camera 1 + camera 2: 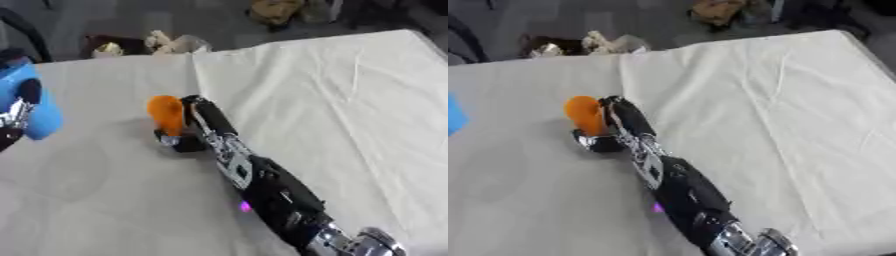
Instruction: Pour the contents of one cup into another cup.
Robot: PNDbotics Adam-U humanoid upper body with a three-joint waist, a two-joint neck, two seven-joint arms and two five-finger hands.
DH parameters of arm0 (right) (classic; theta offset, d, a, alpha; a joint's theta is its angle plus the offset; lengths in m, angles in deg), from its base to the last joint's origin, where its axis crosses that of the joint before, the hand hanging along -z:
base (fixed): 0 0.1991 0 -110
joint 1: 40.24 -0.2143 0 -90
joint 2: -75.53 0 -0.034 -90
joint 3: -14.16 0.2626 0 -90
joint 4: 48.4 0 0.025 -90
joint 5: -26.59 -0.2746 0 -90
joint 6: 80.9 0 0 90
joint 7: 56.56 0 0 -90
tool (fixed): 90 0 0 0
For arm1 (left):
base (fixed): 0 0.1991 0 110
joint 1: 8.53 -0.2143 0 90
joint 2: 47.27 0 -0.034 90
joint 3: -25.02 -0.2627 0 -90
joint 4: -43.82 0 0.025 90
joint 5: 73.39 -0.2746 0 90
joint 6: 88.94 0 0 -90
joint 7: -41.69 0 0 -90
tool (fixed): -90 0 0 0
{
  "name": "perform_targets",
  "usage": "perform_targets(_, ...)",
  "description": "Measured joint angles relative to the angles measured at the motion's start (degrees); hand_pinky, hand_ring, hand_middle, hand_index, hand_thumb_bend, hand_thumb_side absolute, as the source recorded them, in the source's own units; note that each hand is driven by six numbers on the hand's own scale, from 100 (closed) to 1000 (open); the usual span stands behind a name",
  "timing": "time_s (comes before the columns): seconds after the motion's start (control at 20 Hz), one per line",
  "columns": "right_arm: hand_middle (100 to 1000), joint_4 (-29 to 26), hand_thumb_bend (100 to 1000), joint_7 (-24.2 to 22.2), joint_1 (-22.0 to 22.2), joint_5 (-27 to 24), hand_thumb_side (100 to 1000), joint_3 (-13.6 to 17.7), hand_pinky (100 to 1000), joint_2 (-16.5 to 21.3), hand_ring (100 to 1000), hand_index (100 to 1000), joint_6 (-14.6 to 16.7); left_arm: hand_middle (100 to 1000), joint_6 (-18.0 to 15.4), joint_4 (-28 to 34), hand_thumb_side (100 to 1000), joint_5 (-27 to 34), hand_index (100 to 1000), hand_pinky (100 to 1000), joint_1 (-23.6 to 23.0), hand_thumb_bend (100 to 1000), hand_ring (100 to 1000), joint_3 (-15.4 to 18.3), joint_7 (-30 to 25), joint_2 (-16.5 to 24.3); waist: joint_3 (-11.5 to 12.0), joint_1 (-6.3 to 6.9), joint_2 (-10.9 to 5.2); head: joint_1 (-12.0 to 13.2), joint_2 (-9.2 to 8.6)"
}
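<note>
White cloth covers the counter [332, 100], pretty wrinkled. Right robot hand [194, 131] has its fingers curled round the orange cup [165, 115] near the middle; the cup's lower part is hidden behind them. Far left of that cup, a blue cup [39, 107] sits in the left robot hand [16, 117], mostly cut off, so I can't tell its fingers.
</note>
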Motion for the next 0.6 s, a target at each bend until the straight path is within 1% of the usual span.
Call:
perform_targets(0.35, 264, -1.7, 100, 0.2, 0.5, -1.5, 201, -0.9, 859, 0.0, 832, 395, -0.2, 217, 0.0, 0.0, 551, 0.0, 833, 102, 0.0, 100, 237, 0.0, 0.0, 0.0, -0.7, -0.03, -0.01, 0.0, 0.0)
perform_targets(0.6, 258, -4.1, 100, -1.0, 1.1, -3.3, 216, -2.1, 852, 0.4, 827, 390, -0.2, 217, 0.0, 0.2, 549, -0.1, 830, 101, 0.0, 100, 239, 0.0, 0.0, 0.5, -1.4, -0.09, -0.24, 0.0, 0.01)
